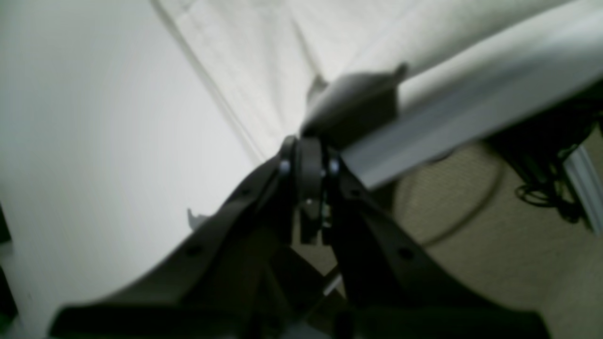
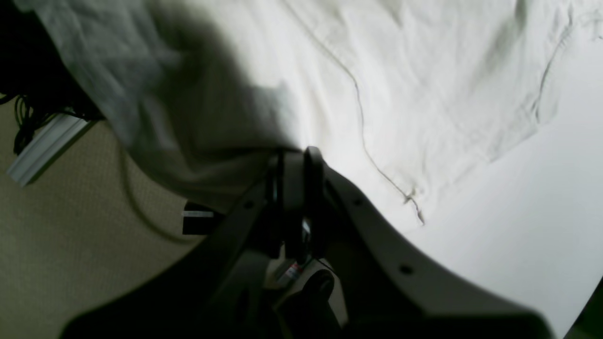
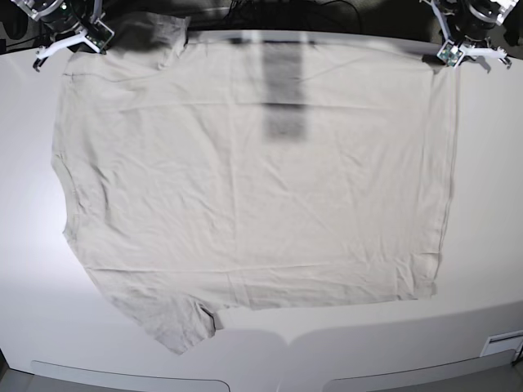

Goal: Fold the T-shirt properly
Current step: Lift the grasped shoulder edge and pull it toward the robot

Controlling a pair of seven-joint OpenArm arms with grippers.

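Left wrist view: the left gripper [image 1: 308,162] has its jaws pressed together on a corner of the T-shirt [image 1: 264,61] at the edge of the white table [image 1: 85,141]. A shadowed bit of the shirt [image 1: 353,106] sits just beyond the fingertips, against a pale table rail [image 1: 471,113]. Below lie beige carpet [image 1: 494,245] and dark cables [image 1: 541,188]. The picture is blurred.

Right wrist view: the right gripper [image 2: 297,160] is clenched on the cloth's edge, where the fabric droops over the table edge into shadow. A stitched seam [image 2: 362,136] runs across the shirt. Carpet, a cable loop [image 2: 136,207] and a white strip [image 2: 42,146] lie below.

Base view: the T-shirt lies spread flat over most of the table, softly creased, one sleeve [image 3: 176,322] toward the near edge. Both grippers stand at the far corners, the left at the view's right and the right at its left. A dark rectangular shadow [image 3: 283,94] crosses the cloth near the far edge. A small label [image 3: 502,343] marks the near right corner.
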